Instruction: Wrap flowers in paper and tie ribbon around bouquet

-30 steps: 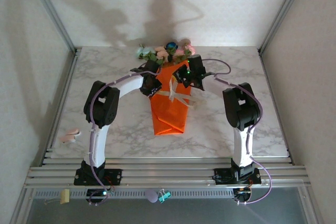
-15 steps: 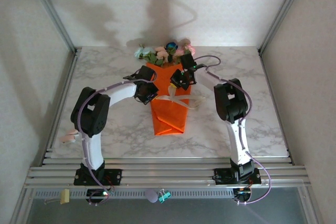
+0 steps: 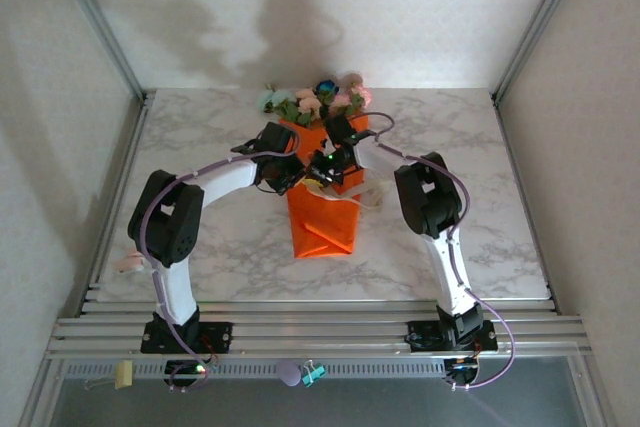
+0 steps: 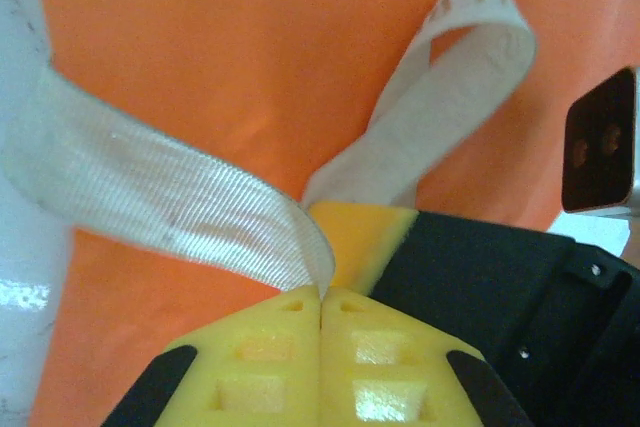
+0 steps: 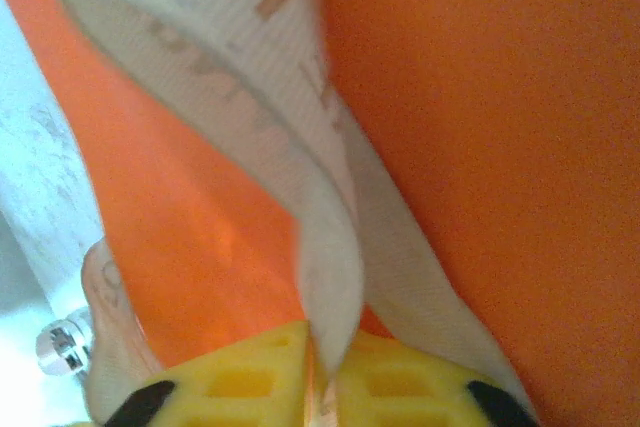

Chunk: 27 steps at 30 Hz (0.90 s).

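Walls [image 3: 50,147] close the marble table [image 3: 470,237] on the left, right and far side in the top view. A small pink object [image 3: 131,259] lies near the left edge, well apart from the work. The bouquet [image 3: 320,209] lies in the middle with the tip of the orange paper [image 3: 315,237] toward the arm bases and the flowers [image 3: 315,102] near the far edge. Bare table is on both sides of it. The left gripper [image 3: 296,171] and the right gripper [image 3: 322,165] are over the upper part of the cone, nearly touching, and loose ribbon [image 3: 368,197] hangs out to the right.

In the left wrist view the left gripper [image 4: 320,297] has its yellow fingers pressed together on the ribbon [image 4: 170,197], which lies over the paper [image 4: 250,47]. A loop of ribbon stands behind. One yellow finger [image 4: 365,232] of the right gripper is just beside.

In the right wrist view the right gripper [image 5: 320,362] has a fold of ribbon [image 5: 290,97] between slightly open fingers, over the paper [image 5: 500,97]. Marble table [image 5: 40,177] is at the left.
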Each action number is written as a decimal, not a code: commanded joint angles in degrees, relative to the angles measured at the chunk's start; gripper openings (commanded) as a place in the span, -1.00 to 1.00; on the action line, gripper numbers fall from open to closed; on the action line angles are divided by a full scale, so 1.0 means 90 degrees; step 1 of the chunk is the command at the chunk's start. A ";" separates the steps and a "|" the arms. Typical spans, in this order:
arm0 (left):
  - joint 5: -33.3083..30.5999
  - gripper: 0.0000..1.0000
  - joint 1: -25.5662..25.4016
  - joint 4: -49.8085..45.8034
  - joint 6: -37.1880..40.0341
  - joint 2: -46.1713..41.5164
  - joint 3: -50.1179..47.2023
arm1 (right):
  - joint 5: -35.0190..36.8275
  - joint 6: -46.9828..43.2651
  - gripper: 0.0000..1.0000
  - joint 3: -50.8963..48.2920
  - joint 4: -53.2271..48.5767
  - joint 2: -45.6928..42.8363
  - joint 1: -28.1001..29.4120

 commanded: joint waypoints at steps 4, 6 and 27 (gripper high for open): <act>0.0002 -1.00 -0.0014 0.0306 -0.0056 -0.0017 0.0099 | -0.0273 -0.0461 -0.19 -0.0301 -0.0551 -0.0905 -0.0164; -0.0005 -1.00 -0.0004 0.0320 -0.0066 -0.0005 0.0117 | -0.0358 -0.0474 -0.14 -0.0061 -0.0729 -0.0917 -0.0251; 0.0076 -1.00 0.0005 0.0344 -0.0061 0.0153 0.0314 | 0.1396 -0.1723 -0.85 0.1945 -0.2266 0.0493 -0.0436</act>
